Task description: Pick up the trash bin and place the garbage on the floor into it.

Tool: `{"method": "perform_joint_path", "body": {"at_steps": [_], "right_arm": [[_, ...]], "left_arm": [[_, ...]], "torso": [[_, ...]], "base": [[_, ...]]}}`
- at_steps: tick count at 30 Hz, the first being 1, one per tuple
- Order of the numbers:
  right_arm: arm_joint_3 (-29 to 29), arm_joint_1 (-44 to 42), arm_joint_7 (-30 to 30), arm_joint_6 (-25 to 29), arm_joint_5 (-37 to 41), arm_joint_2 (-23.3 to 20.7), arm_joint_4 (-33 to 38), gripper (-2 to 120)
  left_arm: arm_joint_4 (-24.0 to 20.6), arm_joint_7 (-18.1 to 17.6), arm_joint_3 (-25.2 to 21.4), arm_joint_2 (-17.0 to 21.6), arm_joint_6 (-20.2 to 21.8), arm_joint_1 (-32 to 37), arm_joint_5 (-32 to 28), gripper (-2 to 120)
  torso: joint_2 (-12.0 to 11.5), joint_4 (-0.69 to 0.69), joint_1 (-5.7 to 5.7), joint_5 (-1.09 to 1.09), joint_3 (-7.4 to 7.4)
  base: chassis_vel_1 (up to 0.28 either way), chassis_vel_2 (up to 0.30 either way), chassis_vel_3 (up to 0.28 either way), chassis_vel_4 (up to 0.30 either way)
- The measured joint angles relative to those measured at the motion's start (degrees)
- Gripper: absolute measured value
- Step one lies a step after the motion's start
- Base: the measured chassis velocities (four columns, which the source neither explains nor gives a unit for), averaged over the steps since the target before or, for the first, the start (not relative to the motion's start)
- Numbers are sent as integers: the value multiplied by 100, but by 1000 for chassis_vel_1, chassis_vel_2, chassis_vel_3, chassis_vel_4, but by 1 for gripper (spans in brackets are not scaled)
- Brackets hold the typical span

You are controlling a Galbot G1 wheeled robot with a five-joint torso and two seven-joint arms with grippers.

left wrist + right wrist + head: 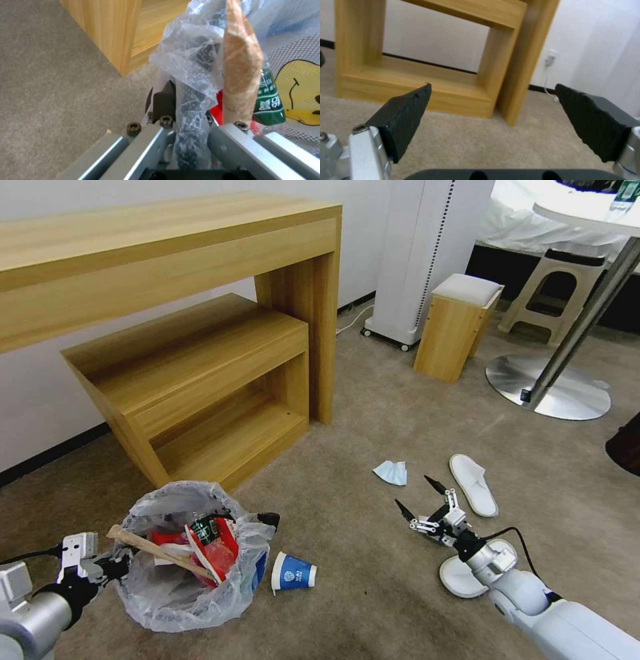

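The left gripper [123, 565] has its fingers clamped on the rim of the trash bin [183, 553], near left on the floor [373, 593]. The right gripper [419, 499] hovers with fingers spread apart, near the slippers [472, 483] and mask [391, 472]; a paper cup [292, 573] lies beside the bin.

The floor [373, 400] is beige short-pile carpet, matt and slightly rough. The desk [167, 240] is smooth wood-grain with a soft sheen. The trash bin [177, 607] wears a crinkly, glossy clear plastic bag; a wooden stick [157, 552] in it looks dry and matt. The paper cup [292, 573] is smooth. The right end effector [493, 120] has rough black rubbery pads [405, 117] on brushed metal.
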Motion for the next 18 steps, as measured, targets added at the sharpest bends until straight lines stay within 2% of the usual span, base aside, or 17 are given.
{"method": "perform_joint_path", "body": {"at_steps": [18], "right_arm": [[-1295, 754, -197, 72, -101, 295, -454, 95]], "left_arm": [[66, -45, 43, 17, -79, -90, -35, 0]], "torso": [[0, -1, 0, 0, 0]], "base": [[2, 2, 2, 3]]}}
